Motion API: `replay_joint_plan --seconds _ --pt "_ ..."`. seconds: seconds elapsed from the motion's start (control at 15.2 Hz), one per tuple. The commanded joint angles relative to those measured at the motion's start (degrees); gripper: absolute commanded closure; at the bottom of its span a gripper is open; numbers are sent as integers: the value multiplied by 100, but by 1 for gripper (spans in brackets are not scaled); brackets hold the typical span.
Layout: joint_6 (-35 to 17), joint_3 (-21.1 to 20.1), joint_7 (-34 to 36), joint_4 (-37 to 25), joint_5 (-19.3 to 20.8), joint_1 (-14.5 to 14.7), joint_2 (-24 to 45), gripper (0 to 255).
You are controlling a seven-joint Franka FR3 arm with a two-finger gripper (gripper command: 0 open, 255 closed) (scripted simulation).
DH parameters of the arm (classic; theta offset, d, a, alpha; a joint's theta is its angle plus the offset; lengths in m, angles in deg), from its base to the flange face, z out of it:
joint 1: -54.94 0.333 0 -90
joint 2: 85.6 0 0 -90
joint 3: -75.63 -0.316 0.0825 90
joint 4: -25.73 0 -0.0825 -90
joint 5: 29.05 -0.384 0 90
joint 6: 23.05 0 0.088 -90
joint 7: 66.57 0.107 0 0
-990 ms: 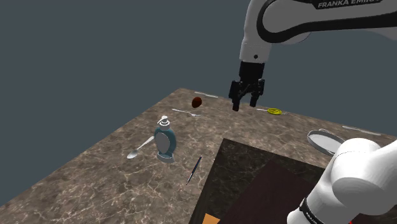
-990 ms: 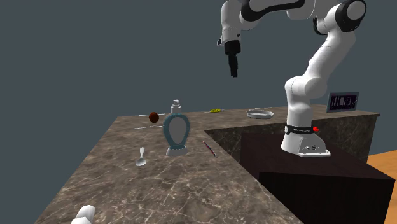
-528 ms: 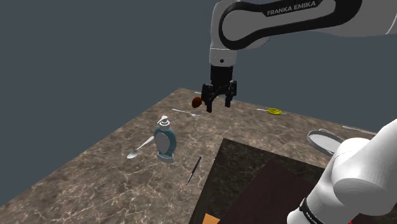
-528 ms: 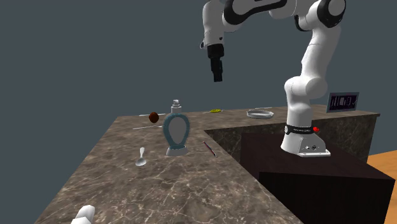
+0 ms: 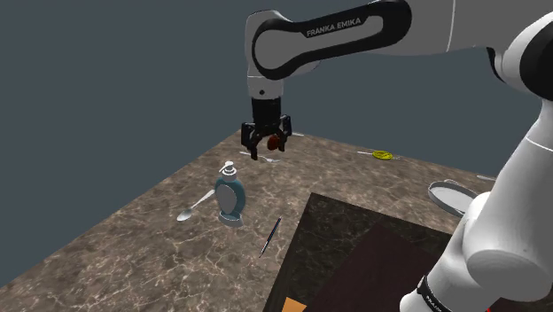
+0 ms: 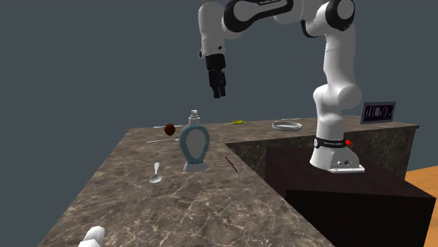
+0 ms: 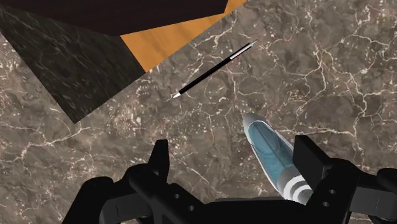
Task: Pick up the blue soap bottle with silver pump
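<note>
Blue soap bottle (image 5: pixel 229 197) upright on countertop (image 5: pixel 133 239)

We are looking at a white arm (image 5: pixel 372 40) built of rounded, glossy segments, with dark bands showing at the joints. We are reading light "FRANKA EMIKA" lettering (image 5: pixel 335 25) on a dark strip along one link. The all-black gripper (image 5: pixel 265 149) is ending in two blocky fingers (image 7: pixel 159 159) — matte and angular. At the foot we are noting a black ring (image 6: pixel 326 144) carrying a small red dot (image 6: pixel 347 142), above a pale grey base plate (image 6: pixel 344 167).
</note>
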Motion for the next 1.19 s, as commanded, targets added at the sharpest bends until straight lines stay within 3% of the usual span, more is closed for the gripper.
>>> replay_joint_plan --seconds 0.0,0.53,1.12 --pt "63 -70 157 -539 143 75 521 0" --pt "639 -153 598 -2930 708 544 2544 0" --pt "89 -135 618 -2441 726 528 2608 0"
